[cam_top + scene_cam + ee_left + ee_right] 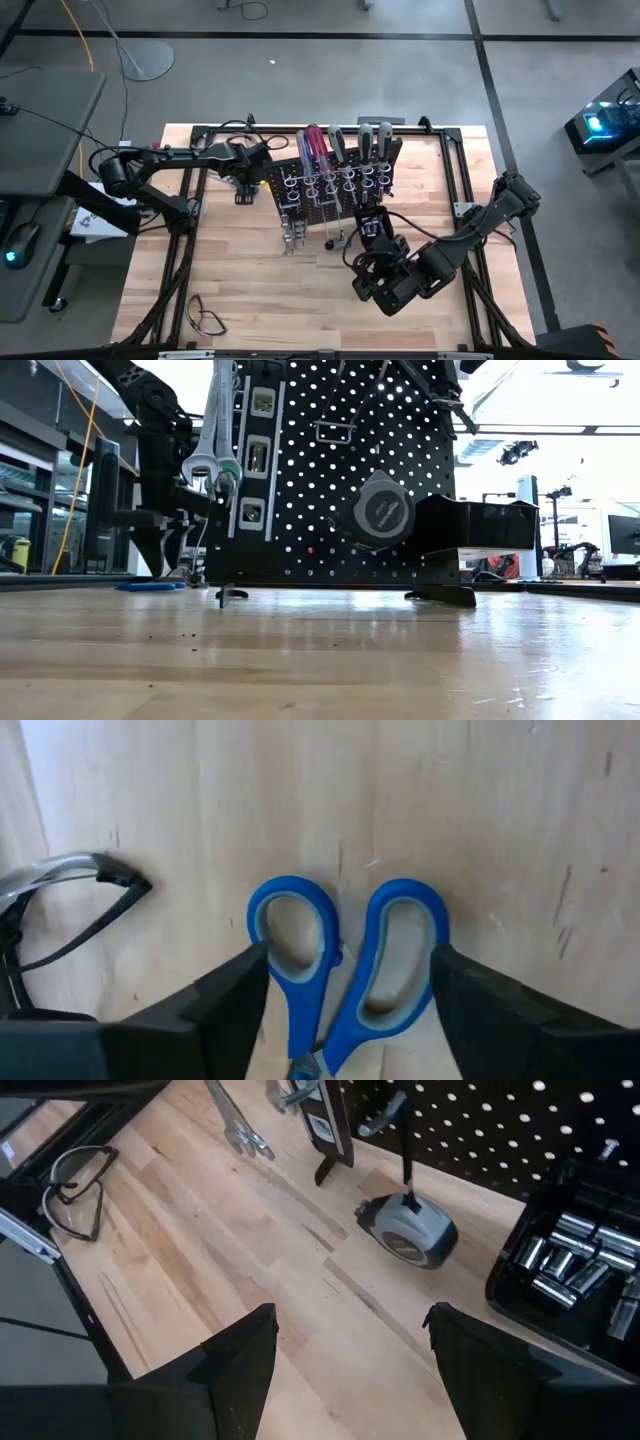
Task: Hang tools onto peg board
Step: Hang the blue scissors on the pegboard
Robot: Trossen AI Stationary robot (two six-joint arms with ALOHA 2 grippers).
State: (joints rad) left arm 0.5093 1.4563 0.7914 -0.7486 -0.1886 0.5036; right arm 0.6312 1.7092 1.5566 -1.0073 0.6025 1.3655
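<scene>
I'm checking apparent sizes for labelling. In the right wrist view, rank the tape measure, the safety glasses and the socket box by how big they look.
1. Socket box, though cut off by the picture's edge.
2. and 3. Tape measure and safety glasses look alike; not ranked.

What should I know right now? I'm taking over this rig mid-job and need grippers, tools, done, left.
Left gripper: jaws open either side of the blue scissors' handles, on the table by the peg board's left end.
Right gripper: open, empty, above the table in front of the board.
Done: screwdrivers in the rings, wrenches hanging.
Left: hang the scissors.
</scene>
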